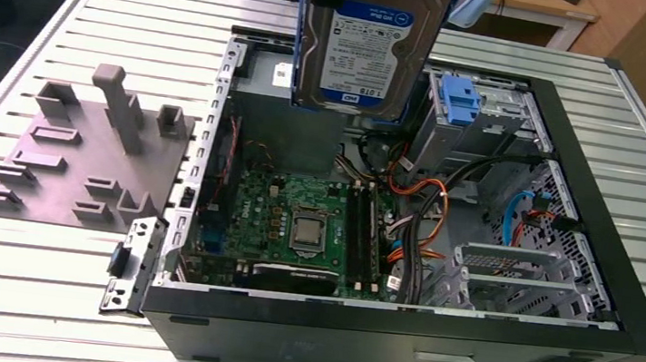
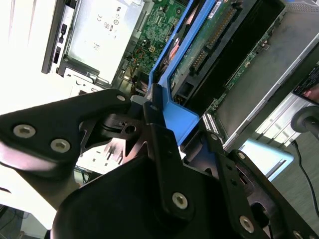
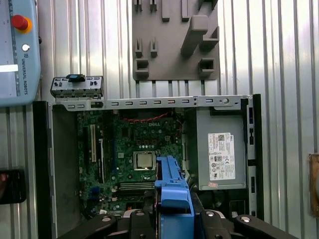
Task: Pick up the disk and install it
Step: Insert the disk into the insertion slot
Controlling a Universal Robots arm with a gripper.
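Note:
The disk (image 1: 369, 45), a silver hard drive with a white-and-blue label in a bright blue carrier bracket, hangs upright in the air above the back of the open computer case (image 1: 605, 268). In the second wrist view my gripper (image 2: 177, 122) is shut on the bracket's blue end, with black fingers (image 2: 154, 117) pressing on either side. The first wrist view looks straight down past the gripper (image 3: 172, 216) and the disk's blue bracket (image 3: 172, 184) onto the case interior. In the exterior view the disk's lower edge hangs level with the grey metal drive cage (image 1: 476, 116), to its left.
The case holds a green motherboard (image 1: 293, 223), orange and blue cables (image 1: 430, 207) and a grey power supply box (image 3: 222, 154). A grey fixture plate (image 1: 82, 154) with upright posts lies on the slatted table at the exterior view's left. A detached bracket (image 1: 131, 264) leans at the case corner.

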